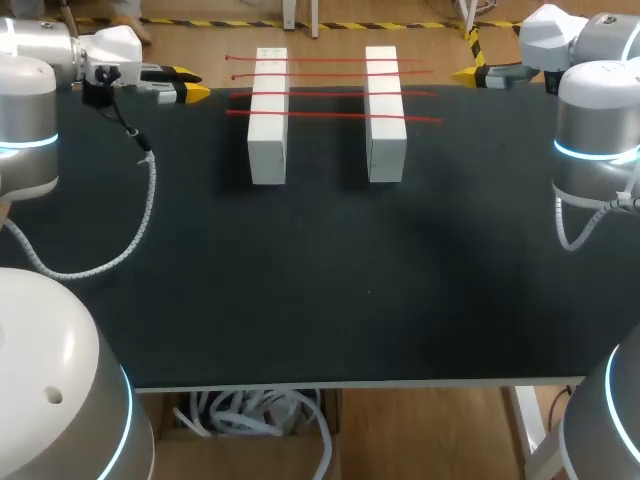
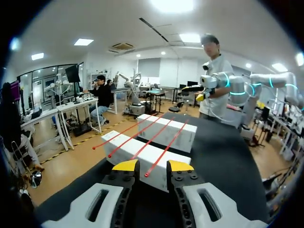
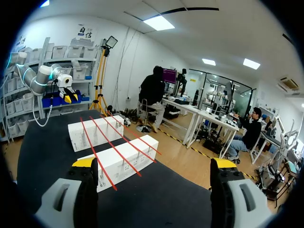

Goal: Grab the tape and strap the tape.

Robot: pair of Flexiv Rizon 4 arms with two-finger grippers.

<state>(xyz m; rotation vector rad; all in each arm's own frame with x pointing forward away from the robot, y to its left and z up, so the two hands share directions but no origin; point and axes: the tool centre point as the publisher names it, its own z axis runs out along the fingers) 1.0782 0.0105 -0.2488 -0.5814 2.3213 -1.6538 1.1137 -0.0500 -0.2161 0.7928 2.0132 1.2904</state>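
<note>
Both empty — left gripper (image 2: 153, 166) barely parted, right gripper (image 3: 154, 164) wide — best pinch red tape (image 1: 330, 115) ends squarely, clear of white blocks (image 1: 267, 130).

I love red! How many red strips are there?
4 red strips, each laid across both white blocks: farthest, second, third, nearest. None looks hidden.

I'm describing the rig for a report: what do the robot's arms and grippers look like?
The left arm and right arm are rounded silver-grey segments with glowing cyan rings. A white coiled cable hangs from the left one. The left gripper and right gripper have pale grey slotted fingers, black inner faces and yellow tips.
</note>
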